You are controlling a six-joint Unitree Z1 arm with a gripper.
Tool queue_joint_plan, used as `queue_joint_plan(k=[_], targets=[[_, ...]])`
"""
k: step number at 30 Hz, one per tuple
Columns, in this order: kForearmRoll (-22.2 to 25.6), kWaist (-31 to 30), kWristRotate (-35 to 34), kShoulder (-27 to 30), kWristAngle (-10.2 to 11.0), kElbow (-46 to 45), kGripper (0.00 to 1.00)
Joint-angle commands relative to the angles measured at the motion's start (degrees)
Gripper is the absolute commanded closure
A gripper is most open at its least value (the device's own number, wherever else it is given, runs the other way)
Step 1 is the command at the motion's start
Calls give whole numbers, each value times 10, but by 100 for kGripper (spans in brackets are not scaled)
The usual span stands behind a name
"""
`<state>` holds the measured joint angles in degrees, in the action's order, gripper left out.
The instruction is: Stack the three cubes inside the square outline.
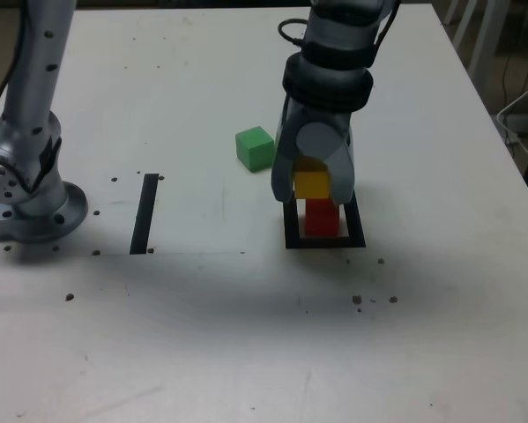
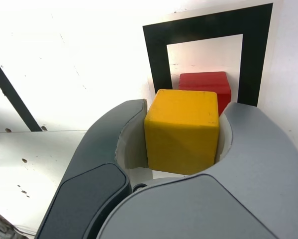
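Hand [image 2: 181,139]: 2 curved grey jaws clamped on opposite side faces of the yellow cube [image 2: 182,130], which sits squarely between them with its top face and front corner exposed.

Yellow cube: small, solid-looking, matte; judged rigid and light, unlikely to deform. Flat parallel sides give the best purchase; the present mid-height hold looks secure. In the exterior view it hangs just above the red cube [image 1: 322,218].

Red cube: rests inside the square outline [image 2: 157,64], on its white centre. Same make; judged a steady, flat-topped base if the upper cube comes down level and aligned.

Green cube [image 1: 255,148]: loose on the desk [image 1: 202,335], towards the exterior view's left of the outline, apart from it. All side faces free for a pinch.

Black strip [image 1: 145,212]: flat mark, further left.
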<state>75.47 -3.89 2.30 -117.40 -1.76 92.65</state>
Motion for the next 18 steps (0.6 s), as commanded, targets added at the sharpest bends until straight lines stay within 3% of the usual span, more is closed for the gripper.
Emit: queue_joint_plan(k=[1, 18], targets=[[2, -3, 1, -6, 0, 6, 74], [0, -5, 1, -29, 0, 24, 74]])
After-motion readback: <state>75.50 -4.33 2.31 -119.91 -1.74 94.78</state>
